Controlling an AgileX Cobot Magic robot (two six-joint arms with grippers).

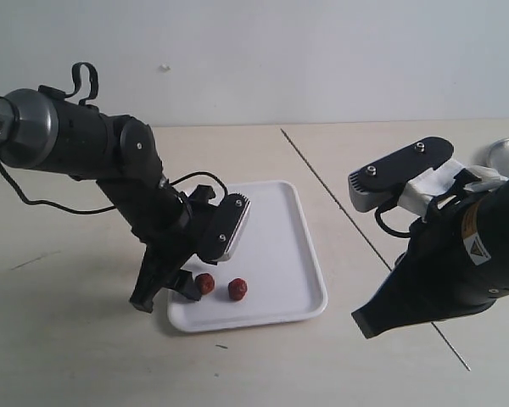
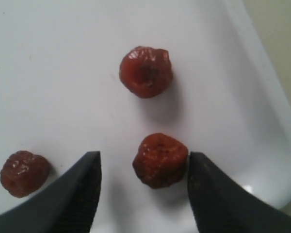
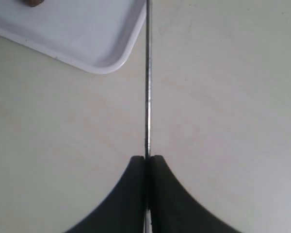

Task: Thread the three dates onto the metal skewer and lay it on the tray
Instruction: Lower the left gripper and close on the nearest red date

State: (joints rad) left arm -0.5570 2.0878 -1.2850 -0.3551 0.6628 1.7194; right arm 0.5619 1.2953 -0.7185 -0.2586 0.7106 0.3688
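Our left end effector (image 2: pixel 143 165), apart, straddles a date (image 2: pixel 160 160) off-centre; closing could roll it. Our right end effector (image 3: pixel 146 160) clamps the skewer (image 3: pixel 147 73).

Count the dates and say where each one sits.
3 dates, all on the tray: one inside the open left gripper, one just beyond it, one outside its jaws. The exterior view shows only two.

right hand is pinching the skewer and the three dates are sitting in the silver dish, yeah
Not quite. The right hand does pinch the skewer, but the three dates sit on the white tray, as the left wrist view shows.
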